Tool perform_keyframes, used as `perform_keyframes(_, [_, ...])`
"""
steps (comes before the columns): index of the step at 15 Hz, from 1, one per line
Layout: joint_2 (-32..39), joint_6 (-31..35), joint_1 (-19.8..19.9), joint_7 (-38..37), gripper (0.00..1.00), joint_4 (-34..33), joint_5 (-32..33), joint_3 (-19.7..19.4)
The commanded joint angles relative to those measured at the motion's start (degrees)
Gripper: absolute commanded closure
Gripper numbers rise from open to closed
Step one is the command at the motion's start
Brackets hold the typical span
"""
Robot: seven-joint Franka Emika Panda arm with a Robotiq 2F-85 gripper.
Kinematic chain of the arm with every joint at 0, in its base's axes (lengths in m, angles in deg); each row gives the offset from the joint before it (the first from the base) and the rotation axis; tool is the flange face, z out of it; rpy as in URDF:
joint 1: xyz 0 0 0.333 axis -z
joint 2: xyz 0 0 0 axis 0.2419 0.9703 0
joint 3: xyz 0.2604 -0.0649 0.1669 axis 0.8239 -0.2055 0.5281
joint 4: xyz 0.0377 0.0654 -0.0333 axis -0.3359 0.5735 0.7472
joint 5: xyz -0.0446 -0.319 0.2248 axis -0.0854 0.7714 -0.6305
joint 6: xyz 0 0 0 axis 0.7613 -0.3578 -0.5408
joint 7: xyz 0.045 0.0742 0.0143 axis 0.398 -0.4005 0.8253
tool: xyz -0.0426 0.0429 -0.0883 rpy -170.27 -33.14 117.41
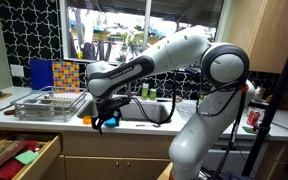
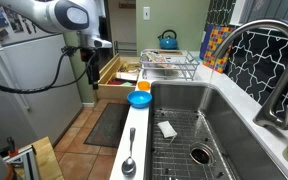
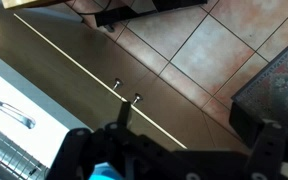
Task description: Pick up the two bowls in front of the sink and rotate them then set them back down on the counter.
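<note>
I find the spoon (image 2: 129,165) nearest, lying on the counter (image 2: 134,135) strip beside the sink (image 2: 199,120). Beyond it the blue bowl (image 2: 139,99) sits upright, with the orange bowl (image 2: 142,87) just behind it. My gripper (image 3: 171,145) hangs off the counter's front over floor tiles (image 3: 214,60), fingers spread wide, clear of both bowls. The blue kettle stands farthest.

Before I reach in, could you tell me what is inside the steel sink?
The rectangular stainless-steel sink holds a wire grid with a small white object on it; the round drain shows through. Anything under that object is hidden.
</note>
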Motion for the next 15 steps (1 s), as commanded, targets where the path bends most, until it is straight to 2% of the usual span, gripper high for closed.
perform_keyframes(1, [0.20,-0.08,-1.62,-0.48,0.00,-0.06,0.56,-1.51])
perform_keyframes(9, [-0.09,-0.80,-1.85,0.11,0.00,-0.35,1.26,-1.24])
perform_keyframes(12, [1.85,-1.32,-0.03,-3.07,0.00,-4.16,5.90,-1.17])
perform_keyframes(15, [3.63,-0.16,2.49,-9.55,0.00,-7.91,13.02,-1.43])
